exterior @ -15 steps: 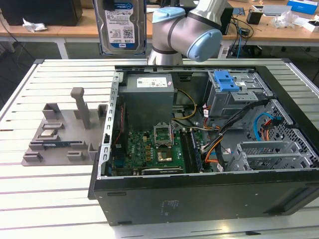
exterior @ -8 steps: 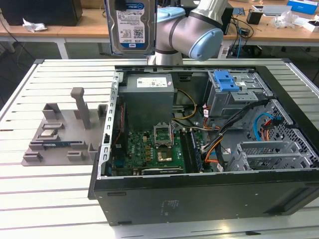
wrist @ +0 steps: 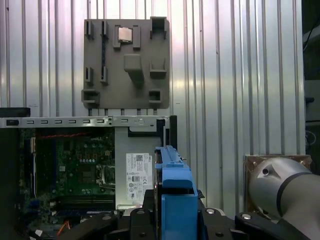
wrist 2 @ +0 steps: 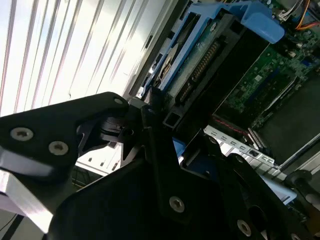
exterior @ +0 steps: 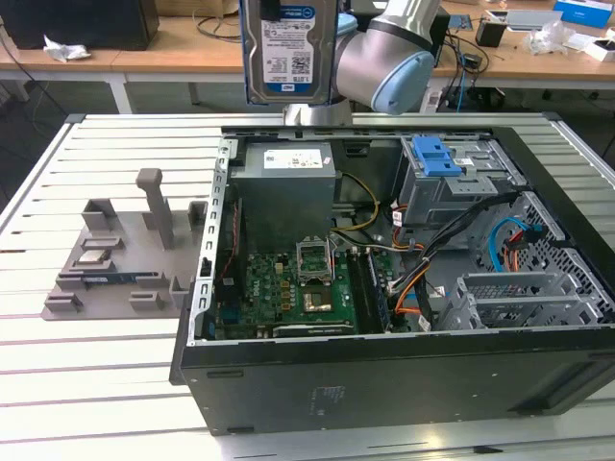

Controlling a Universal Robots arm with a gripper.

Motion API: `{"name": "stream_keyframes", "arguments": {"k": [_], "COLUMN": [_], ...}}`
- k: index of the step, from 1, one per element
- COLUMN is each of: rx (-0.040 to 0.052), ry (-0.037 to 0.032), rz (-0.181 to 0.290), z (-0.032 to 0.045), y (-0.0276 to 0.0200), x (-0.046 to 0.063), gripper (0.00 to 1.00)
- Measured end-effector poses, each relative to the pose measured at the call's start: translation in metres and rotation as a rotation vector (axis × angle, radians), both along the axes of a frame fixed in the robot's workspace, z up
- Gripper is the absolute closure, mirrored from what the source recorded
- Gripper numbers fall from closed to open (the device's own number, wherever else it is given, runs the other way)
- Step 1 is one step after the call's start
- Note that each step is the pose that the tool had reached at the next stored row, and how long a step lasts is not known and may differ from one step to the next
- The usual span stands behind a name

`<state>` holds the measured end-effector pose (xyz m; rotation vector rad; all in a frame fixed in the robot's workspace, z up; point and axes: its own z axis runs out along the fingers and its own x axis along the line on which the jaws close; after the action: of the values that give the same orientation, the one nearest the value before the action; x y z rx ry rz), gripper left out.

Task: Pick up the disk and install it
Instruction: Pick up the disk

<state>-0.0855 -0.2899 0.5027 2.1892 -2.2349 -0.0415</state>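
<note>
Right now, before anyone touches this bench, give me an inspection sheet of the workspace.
Surface: slatted metal table carrying an open computer case.
Job's things: the disk is held aloft above the case, label facing the exterior view; the drive cage with its blue latch sits inside the case.
Clutter: grey fixture plate on the table, at the exterior view's left of the case.
Grippers: gripper shut on the disk.
Cables: orange, blue and black cable bundles lie loose inside the case.
Surroundings: wooden benches behind the table, with small items on them.
</note>
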Motion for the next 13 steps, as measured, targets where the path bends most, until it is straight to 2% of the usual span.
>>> {"name": "stream_keyframes", "arguments": {"k": [5,9,11,13], "rx": [0.0000,0.0001,0.0000,0.0002], "ry": [0.0013,0.0027,0.0030,0.0034], "rz": [0.000,0.000,0.000,0.000], "z": [-0.0001,-0.0003,-0.0003,-0.0004], "y": [0.0000,0.0000,0.0000,-0.0002], "x": [0.040,0.076,0.084,0.098], "gripper": [0.63,0.63,0.63,0.63]}}
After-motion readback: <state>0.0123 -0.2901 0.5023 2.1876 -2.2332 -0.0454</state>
